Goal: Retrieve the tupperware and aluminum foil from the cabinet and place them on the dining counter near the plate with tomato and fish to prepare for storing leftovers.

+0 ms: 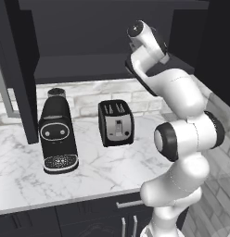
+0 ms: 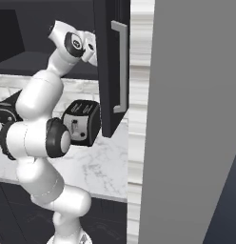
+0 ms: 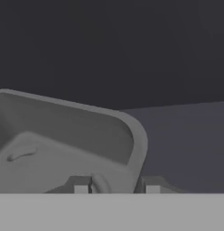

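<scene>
My two base views look forward and down from behind my arm, left and right, sharing the toaster [image 1: 116,123] and marble table [image 1: 103,169]. My hand view sits close above the tupperware [image 3: 64,144].

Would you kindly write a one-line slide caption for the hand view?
Gripper straddling the right wall of the dark grey tupperware on the cabinet shelf, one fingertip inside the tub and one outside.

Worktop: we see the marble worktop [image 1: 103,171] evenly, softly lit.
Cabinet: the cabinet [image 1: 103,41] interior sits dim.
Hand view: we get murky, soft edges on the tupperware [image 3: 64,140].
</scene>
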### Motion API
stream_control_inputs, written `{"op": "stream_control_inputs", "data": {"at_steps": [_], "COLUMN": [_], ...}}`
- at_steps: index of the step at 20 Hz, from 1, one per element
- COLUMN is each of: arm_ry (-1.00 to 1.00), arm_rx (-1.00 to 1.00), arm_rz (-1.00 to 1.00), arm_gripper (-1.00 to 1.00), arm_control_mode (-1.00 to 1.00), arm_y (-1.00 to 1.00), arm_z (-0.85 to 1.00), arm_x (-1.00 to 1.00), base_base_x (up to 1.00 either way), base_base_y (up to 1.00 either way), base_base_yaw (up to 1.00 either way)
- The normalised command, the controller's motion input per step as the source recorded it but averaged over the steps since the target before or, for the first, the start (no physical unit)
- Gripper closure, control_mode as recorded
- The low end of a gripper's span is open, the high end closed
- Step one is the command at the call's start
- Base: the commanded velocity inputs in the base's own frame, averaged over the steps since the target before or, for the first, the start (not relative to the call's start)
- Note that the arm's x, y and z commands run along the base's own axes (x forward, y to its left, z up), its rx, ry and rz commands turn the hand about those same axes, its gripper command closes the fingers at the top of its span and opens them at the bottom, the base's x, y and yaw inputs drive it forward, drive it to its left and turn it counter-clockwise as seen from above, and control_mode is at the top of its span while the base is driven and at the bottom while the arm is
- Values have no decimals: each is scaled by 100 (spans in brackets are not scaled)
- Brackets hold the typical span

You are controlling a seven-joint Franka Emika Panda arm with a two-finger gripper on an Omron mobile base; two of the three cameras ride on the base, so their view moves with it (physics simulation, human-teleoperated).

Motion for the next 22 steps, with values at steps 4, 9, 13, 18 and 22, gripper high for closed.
{"op": "stream_control_inputs", "data": {"at_steps": [4,9,13,18,22], "arm_ry": [-6,-1,1,18,29], "arm_rx": [-12,-15,-10,-7,-6], "arm_rz": [6,14,9,12,13], "arm_gripper": [100,100,100,100,100], "arm_control_mode": [-100,-100,-100,-100,-100], "arm_y": [58,57,27,16,9], "arm_z": [-8,-4,9,5,29], "arm_x": [-88,-100,-100,-100,-100], "base_base_x": [0,0,0,0,0], "base_base_y": [0,0,0,0,0], "base_base_yaw": [0,0,0,0,0]}}
